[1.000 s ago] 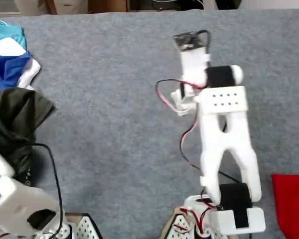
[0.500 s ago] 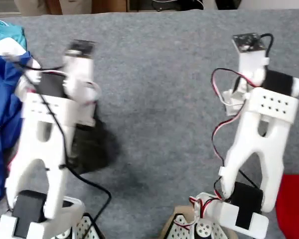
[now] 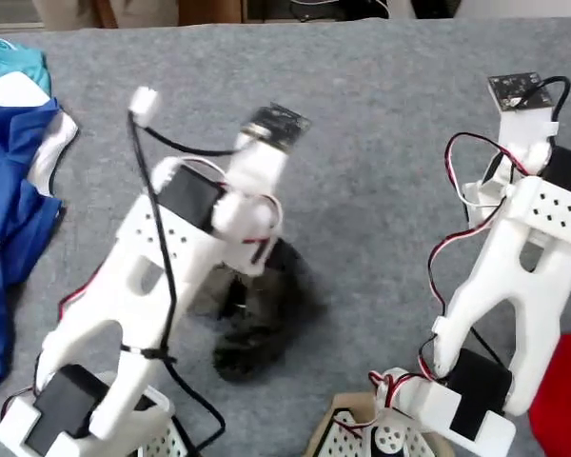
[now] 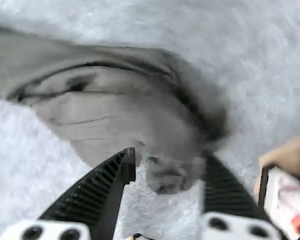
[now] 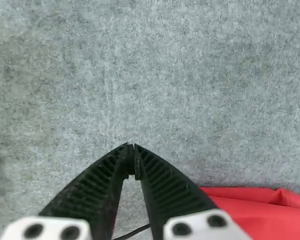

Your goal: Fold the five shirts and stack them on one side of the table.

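Note:
A crumpled dark shirt lies on the grey table near the front middle, under my left arm. In the left wrist view my left gripper stands open just above the dark shirt, with a fold of cloth bulging up between its fingers. My right gripper is shut on nothing, over bare felt beside a red shirt. The red shirt lies at the front right edge. My right arm stands at the right.
A loose pile at the left edge holds a blue shirt, a white one and a teal one. The arm bases sit along the front edge. Bare felt stretches across the far middle.
My left arm has swung from the left pile to the table's middle, bringing the dark shirt along. My right arm has shifted to the right.

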`<action>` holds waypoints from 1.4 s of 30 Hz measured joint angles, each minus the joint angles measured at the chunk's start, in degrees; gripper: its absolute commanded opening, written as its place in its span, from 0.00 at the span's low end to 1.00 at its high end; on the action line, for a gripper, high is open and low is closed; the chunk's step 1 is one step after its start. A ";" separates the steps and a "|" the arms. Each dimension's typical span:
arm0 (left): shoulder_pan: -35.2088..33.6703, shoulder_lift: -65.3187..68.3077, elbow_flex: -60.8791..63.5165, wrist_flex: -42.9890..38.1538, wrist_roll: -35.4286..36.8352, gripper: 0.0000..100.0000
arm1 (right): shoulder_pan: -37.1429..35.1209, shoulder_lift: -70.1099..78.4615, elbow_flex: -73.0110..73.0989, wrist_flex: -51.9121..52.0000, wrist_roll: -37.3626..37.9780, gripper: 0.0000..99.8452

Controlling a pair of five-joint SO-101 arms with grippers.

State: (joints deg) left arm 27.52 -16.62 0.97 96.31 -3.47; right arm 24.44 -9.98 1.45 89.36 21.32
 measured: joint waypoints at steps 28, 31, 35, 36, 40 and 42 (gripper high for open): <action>-64.70 0.00 15.91 -0.09 -12.31 0.35 | -55.21 16.26 0.00 -2.02 -27.52 0.30; -60.92 0.00 16.00 -0.09 -10.99 0.35 | -56.62 21.36 -2.29 -0.09 -29.36 0.29; -56.62 0.00 16.70 -2.73 -8.88 0.35 | -59.43 27.52 -7.21 0.18 -29.98 0.19; -56.00 0.00 16.70 -3.08 -8.26 0.35 | -60.22 29.01 -8.62 0.18 -30.07 0.14; -54.68 0.00 16.70 -5.01 -7.03 0.35 | -62.42 34.64 -12.13 0.97 -30.15 0.05; -54.59 0.00 16.70 -5.19 -7.03 0.35 | -63.74 36.84 -13.27 2.37 -30.24 0.05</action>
State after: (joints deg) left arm -27.08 -16.62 17.67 91.12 -10.51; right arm -39.30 26.86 -11.82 91.74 -8.92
